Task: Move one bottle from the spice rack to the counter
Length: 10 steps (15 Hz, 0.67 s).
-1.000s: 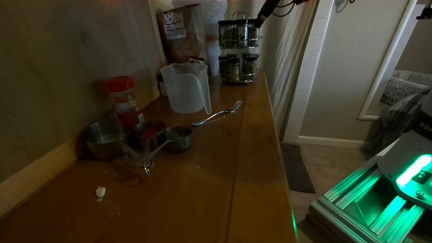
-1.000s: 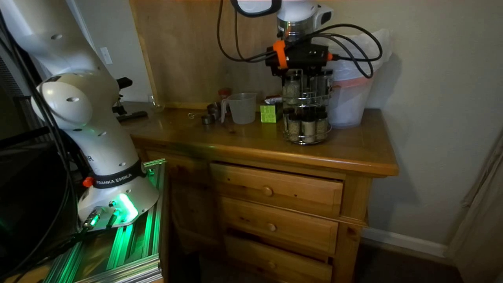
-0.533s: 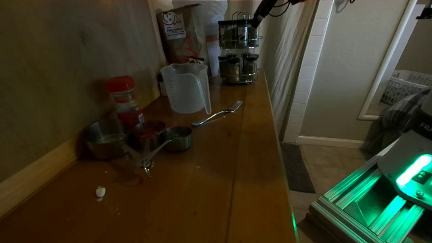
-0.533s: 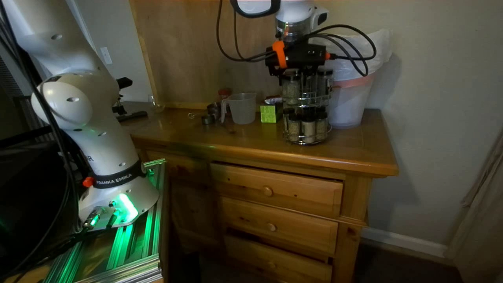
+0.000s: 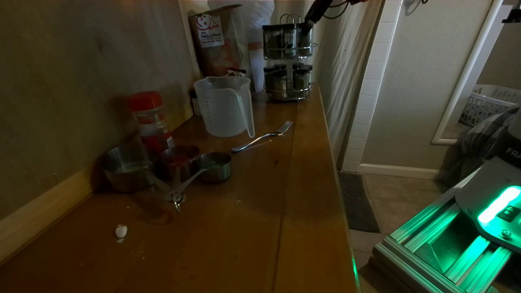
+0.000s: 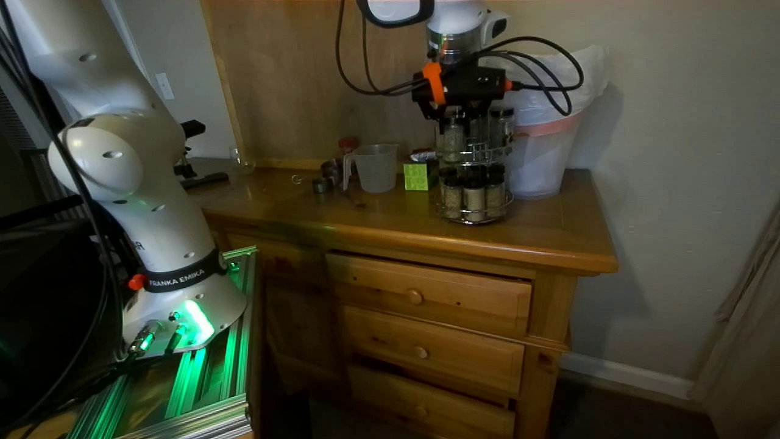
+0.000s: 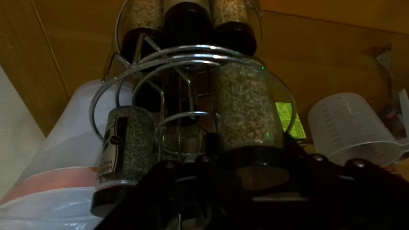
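The wire spice rack (image 6: 472, 221) stands on the brown wooden counter (image 5: 228, 228), with dark-lidded glass jars on two tiers. In the wrist view one bottle of pale seeds (image 7: 249, 105) sits in the upper tier, behind its wire ring. My gripper (image 7: 252, 143) is closing on this bottle near its black lid, a dark finger on either side. From above, the gripper hangs over the rack's near side in an exterior view (image 6: 456, 119). A jar of green herbs (image 7: 134, 143) stands beside it in the same tier. The fingers' inner faces are too dark to make out.
A white measuring pitcher (image 5: 224, 110), a fork (image 5: 262, 138), metal measuring cups (image 5: 213, 169) and a red-lidded shaker (image 5: 148, 118) stand or lie along the counter. Near the rack are a green box (image 6: 416, 176), a tall brown bag (image 5: 222, 49) and a lined white bin (image 6: 539, 158).
My gripper has come slightly sideways around the bottle, and its jaws are closing on it. The rack's jars have shifted a little, as if the rack turned or moved slightly.
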Tool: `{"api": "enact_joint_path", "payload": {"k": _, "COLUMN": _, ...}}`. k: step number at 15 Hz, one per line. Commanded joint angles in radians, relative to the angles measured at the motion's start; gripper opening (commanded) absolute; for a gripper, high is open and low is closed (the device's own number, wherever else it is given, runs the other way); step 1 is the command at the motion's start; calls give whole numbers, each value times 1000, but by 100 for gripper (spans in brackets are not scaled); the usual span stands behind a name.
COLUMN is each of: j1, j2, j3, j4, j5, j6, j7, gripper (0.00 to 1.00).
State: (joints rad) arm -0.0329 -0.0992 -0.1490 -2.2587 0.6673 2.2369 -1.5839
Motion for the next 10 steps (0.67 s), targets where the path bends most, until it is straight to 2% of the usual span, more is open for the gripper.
{"api": "enact_joint_path", "payload": {"k": 1, "j1": -19, "j2": -23, "j3": 3, "j4": -16, "j5": -8, "j6": -5, "j7": -23, "gripper": 24}}
{"api": "enact_joint_path", "payload": {"k": 10, "j1": -10, "j2": -87, "j3": 8, "j4": -10, "j5": -3, "j6": 21, "j7": -4, "gripper": 24}}
